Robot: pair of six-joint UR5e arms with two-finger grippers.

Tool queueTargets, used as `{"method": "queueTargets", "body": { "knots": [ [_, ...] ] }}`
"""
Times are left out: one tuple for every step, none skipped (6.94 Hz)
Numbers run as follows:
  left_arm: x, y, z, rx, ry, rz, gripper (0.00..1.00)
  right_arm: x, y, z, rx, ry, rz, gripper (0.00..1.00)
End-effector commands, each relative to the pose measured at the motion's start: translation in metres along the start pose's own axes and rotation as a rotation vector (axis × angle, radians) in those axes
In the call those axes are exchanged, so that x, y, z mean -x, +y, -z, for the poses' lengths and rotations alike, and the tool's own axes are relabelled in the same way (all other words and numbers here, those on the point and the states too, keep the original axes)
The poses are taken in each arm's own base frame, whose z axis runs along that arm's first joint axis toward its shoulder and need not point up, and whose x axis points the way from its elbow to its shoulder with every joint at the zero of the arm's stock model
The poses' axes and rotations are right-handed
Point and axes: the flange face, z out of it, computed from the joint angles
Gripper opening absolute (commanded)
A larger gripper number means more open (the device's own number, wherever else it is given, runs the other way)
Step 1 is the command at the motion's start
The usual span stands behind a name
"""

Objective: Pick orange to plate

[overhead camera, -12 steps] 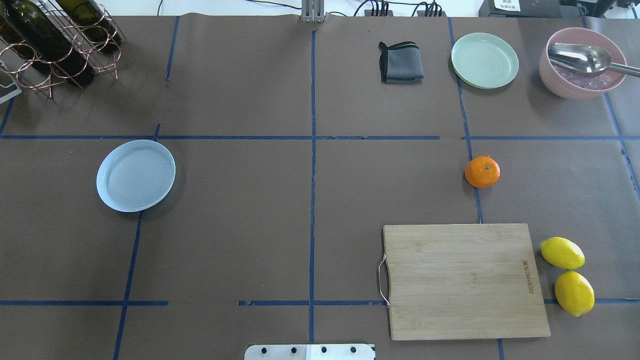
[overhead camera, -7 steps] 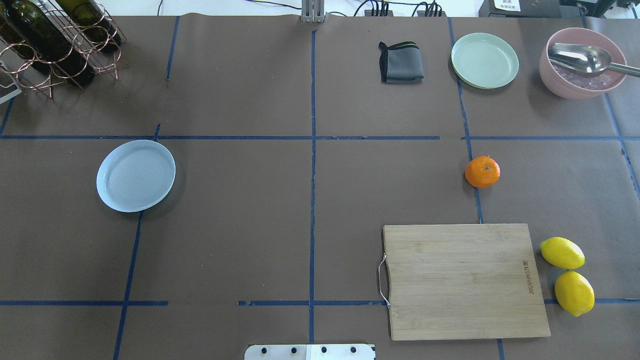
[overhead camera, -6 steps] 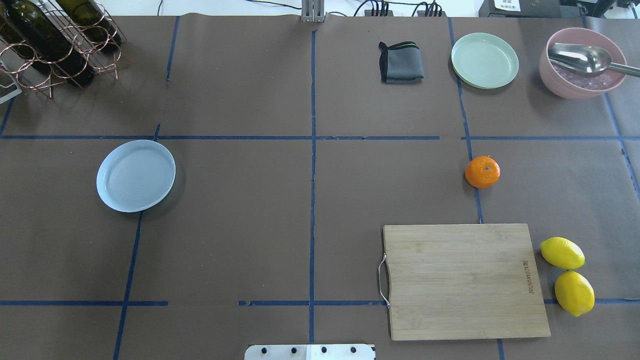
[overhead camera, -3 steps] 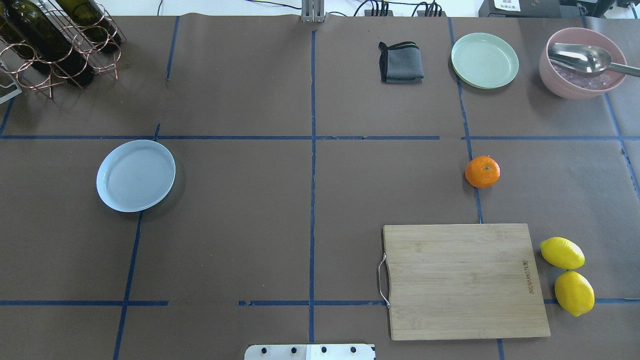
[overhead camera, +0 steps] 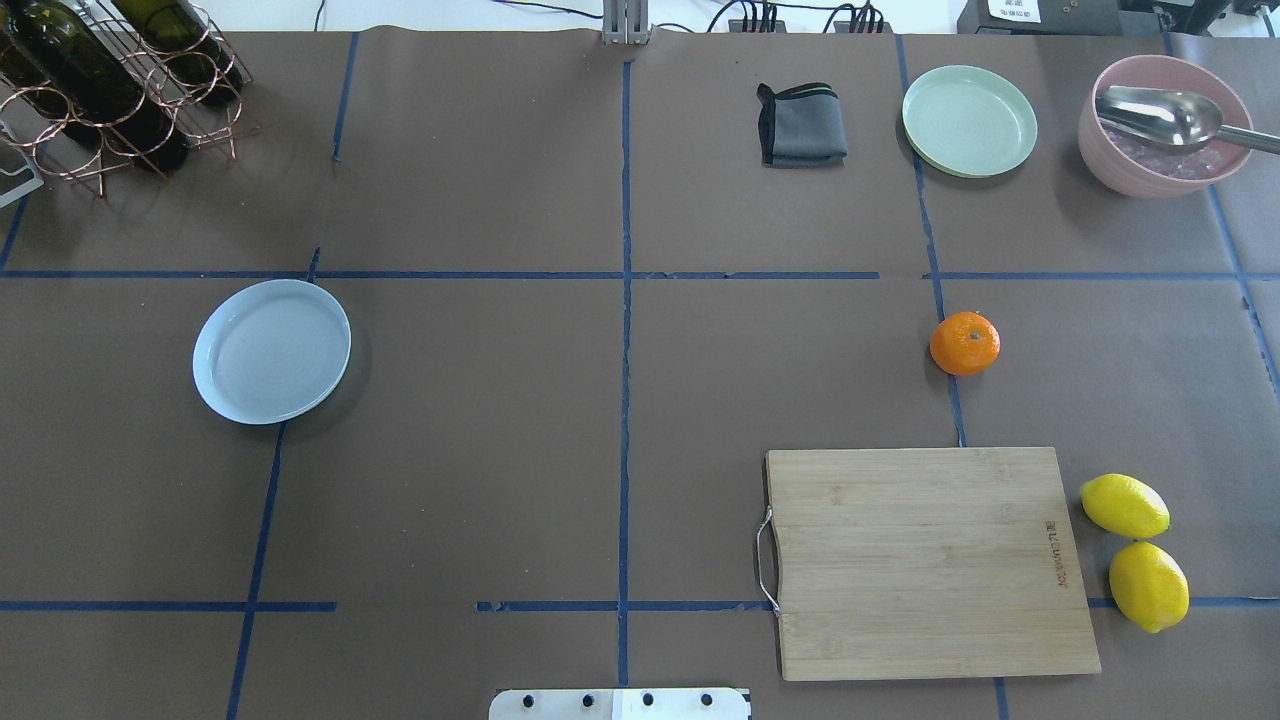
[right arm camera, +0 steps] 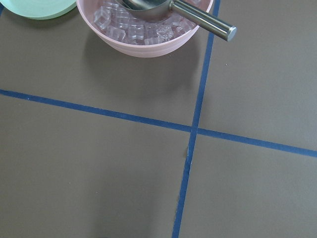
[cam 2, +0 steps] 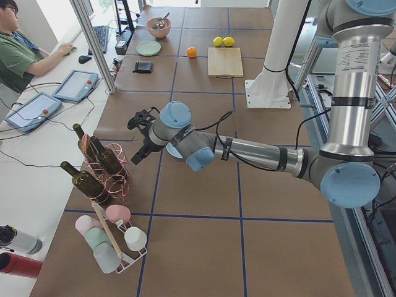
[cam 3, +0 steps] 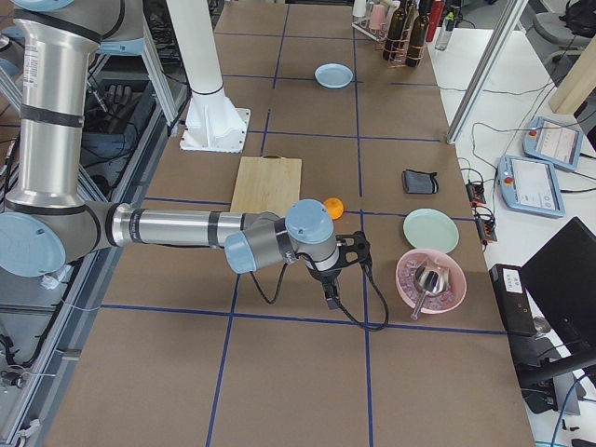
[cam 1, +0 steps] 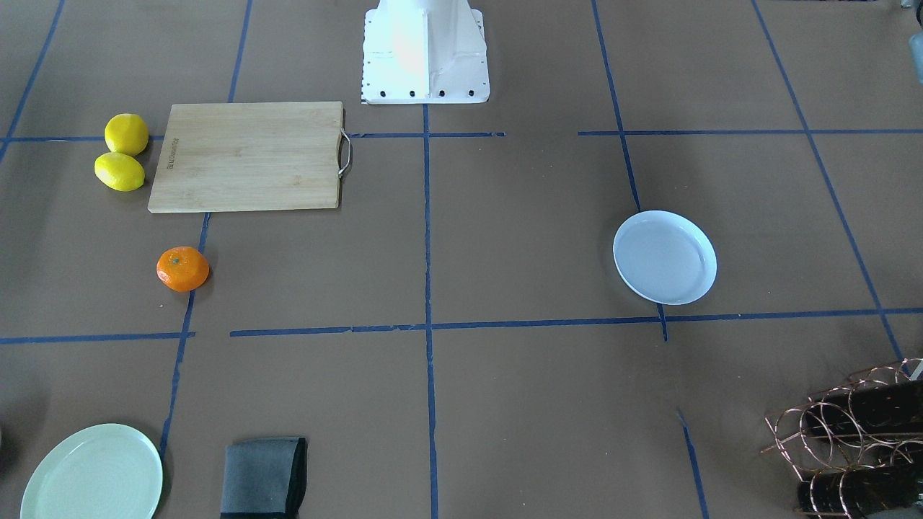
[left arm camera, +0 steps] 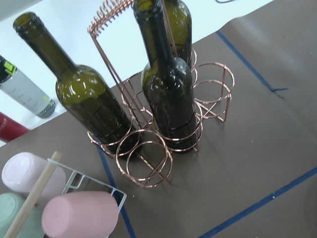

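Note:
The orange (overhead camera: 964, 343) lies on the brown table's right half, just beyond the cutting board; it also shows in the front view (cam 1: 183, 269). The bluish-white plate (overhead camera: 272, 351) sits bare on the left half (cam 1: 665, 256), far from the fruit. Neither gripper appears in the overhead or front views. The left gripper (cam 2: 137, 154) hovers by the wine rack at the table's left end. The right gripper (cam 3: 331, 296) hangs over the right end, near the pink bowl, a short way from the orange (cam 3: 333, 208). I cannot tell whether either is open or shut.
A wooden cutting board (overhead camera: 930, 560) with two lemons (overhead camera: 1125, 505) beside it fills the near right. A pale green plate (overhead camera: 969, 120), a pink bowl (overhead camera: 1110, 165) of ice with a metal scoop and a folded grey cloth (overhead camera: 800, 125) line the far right. A wine rack (overhead camera: 110, 90) stands far left.

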Motion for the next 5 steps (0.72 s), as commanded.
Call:
{"method": "queueTargets", "body": {
  "knots": [
    [-0.086,0.018,-0.083,0.069,0.028,0.176,1.0,0.002,0.0,0.0,-0.008,-0.002,0.01,1.0],
    [-0.123,0.031,-0.116,0.037,-0.02,0.295,1.0,0.003,-0.001,0.001,-0.025,-0.004,0.025,1.0],
    [-0.151,0.047,-0.143,0.036,-0.019,0.395,1.0,0.003,0.0,0.0,-0.026,-0.004,0.025,1.0],
    [-0.162,0.058,-0.158,0.028,-0.043,0.472,0.81,0.001,0.0,-0.001,-0.023,-0.004,0.024,1.0],
    [-0.168,0.066,-0.169,0.027,-0.069,0.541,0.64,0.001,0.0,-0.001,-0.023,-0.003,0.023,1.0]
  ]
}}
